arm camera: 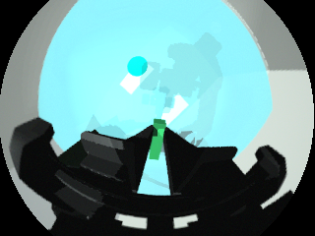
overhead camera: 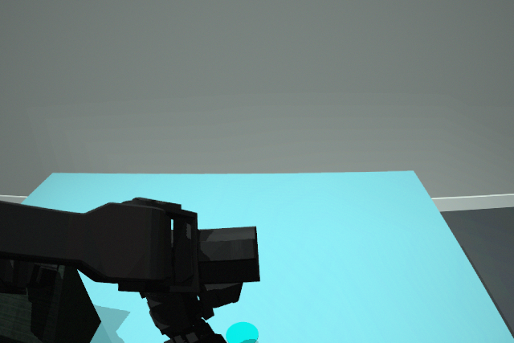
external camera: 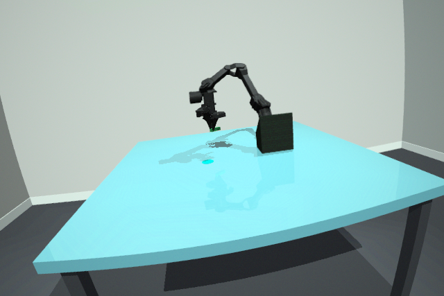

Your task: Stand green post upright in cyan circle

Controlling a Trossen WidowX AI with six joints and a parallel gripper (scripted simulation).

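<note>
- Pale grey walls stand behind a glossy light-blue table (external camera: 322, 192), where a dark block (external camera: 275, 132) carries the arm
- Gripper (external camera: 214, 128) points downward, above the table, clamped on the green post (arm camera: 157, 141)
- Post is lifted off the surface, lying crosswise between the fingers
- Cyan circle (external camera: 207, 161) lies on the table, apart from the gripper's tip

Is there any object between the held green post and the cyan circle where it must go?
Nothing visible does. The claw holds the small green post above the light blue table; the flat cyan circle lies apart, with only shadows between.
</note>
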